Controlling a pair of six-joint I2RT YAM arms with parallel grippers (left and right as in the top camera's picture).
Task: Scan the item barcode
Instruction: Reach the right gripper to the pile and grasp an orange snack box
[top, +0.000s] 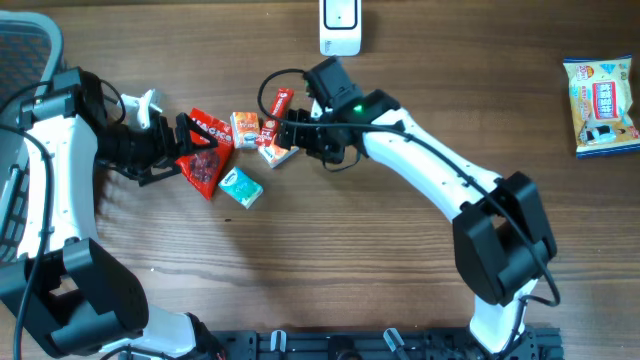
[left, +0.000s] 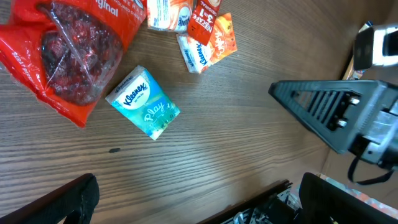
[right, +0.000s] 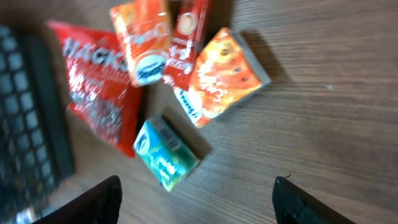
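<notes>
Wood-grain table (top: 400, 290) is being used as the carrier, and the packets are being shown bunched in one cluster left of its middle, toward the far edge. Which packet is meant is not being settled by the task line. The orange tissue pack (right: 225, 78) is being judged the likeliest, since it is lying on the cluster's right flank, the side being approached by the right gripper (right: 196, 202). It is being touched by a red sachet (right: 186, 37) on its far-left side, while a teal tissue pack (left: 144, 102) and a red sweets bag (top: 205, 150) are being seen close by. The right gripper's fingers are being held apart, with nothing between them. The orange pack is being shown ahead of them, slightly right of the gap, with its long axis slanting across the line of approach, so a turn of the wrist is being judged necessary. The left gripper (left: 199, 198) is being held fully spread and empty at the cluster's left flank, beside the red bag, so the right arm is being judged the nearer. The white scanner (top: 340, 25) is being shown at the middle of the far edge.
</notes>
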